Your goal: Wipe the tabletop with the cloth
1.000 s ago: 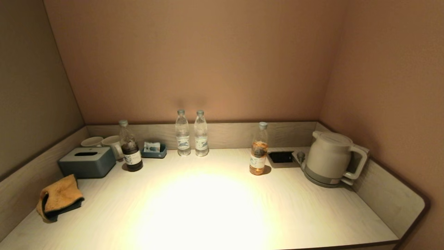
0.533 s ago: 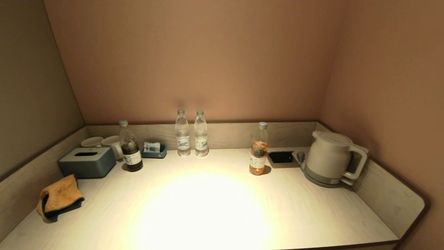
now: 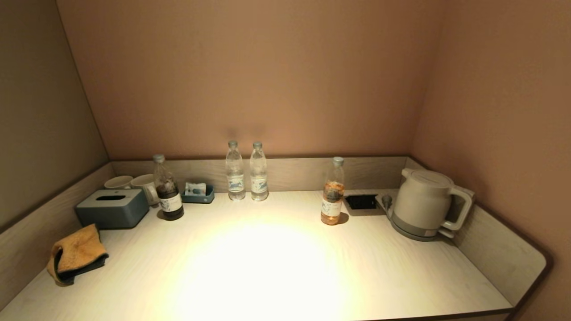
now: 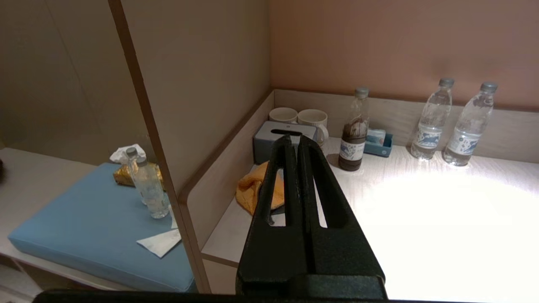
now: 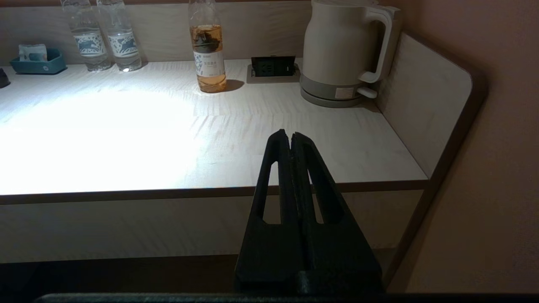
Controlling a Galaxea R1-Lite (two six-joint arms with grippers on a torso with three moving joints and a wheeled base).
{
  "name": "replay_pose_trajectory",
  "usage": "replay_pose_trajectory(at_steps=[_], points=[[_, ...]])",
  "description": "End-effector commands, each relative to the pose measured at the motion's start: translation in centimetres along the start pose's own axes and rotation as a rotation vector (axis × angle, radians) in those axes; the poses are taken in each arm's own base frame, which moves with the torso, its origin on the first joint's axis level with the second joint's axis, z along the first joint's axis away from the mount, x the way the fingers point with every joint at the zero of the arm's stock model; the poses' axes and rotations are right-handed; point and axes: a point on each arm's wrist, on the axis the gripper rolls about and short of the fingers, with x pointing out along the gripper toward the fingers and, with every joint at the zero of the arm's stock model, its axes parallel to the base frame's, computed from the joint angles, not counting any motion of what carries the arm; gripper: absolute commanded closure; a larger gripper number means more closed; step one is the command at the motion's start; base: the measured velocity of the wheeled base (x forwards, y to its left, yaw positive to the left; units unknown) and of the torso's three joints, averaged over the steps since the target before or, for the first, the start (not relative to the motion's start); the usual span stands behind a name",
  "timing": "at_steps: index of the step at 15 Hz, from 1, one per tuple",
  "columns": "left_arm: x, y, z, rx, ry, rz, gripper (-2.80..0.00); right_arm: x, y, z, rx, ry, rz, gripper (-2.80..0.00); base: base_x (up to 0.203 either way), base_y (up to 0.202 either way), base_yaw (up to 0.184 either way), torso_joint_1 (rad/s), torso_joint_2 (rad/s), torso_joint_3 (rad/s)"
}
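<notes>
An orange cloth (image 3: 76, 253) with a dark underside lies crumpled on the pale wood tabletop (image 3: 276, 267) at the near left, against the side wall. It also shows in the left wrist view (image 4: 252, 191). My left gripper (image 4: 293, 141) is shut and empty, held before the table's front edge, short of the cloth. My right gripper (image 5: 290, 135) is shut and empty, held above and before the front edge at the right. Neither gripper shows in the head view.
A grey tissue box (image 3: 112, 207), two mugs (image 3: 134, 183), a dark-drink bottle (image 3: 167, 189) and a small blue tray (image 3: 198, 193) stand at the back left. Two water bottles (image 3: 246, 171), a tea bottle (image 3: 333, 192), a socket panel (image 3: 361, 202) and a kettle (image 3: 424, 203) line the back.
</notes>
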Motion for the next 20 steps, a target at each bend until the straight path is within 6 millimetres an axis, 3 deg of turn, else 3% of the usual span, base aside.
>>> replay_pose_trajectory(at_steps=[1, 5, 11, 20], points=[[-1.1, 0.2, -0.6, -0.009, -0.041, -0.002, 0.0, 0.0, 0.0, 0.0, 0.0, 0.0, 0.001, 0.0, 0.0, 0.0, 0.0, 0.0, 0.0, 0.0], [-2.7, 0.5, -1.2, -0.035, -0.216, -0.036, 0.0, 0.0, 0.0, 0.0, 0.0, 0.0, 0.001, 0.0, 0.0, 0.0, 0.0, 0.0, 0.0, 0.0], [-4.2, 1.1, -2.1, -0.055, -0.273, -0.08, 0.0, 0.0, 0.0, 0.0, 0.0, 0.0, 0.001, 0.0, 0.0, 0.0, 0.0, 0.0, 0.0, 0.0], [-7.6, 2.0, -7.0, -0.027, -0.401, -0.175, 0.0, 0.0, 0.0, 0.0, 0.0, -0.002, 0.001, 0.0, 0.0, 0.0, 0.0, 0.0, 0.0, 0.0]])
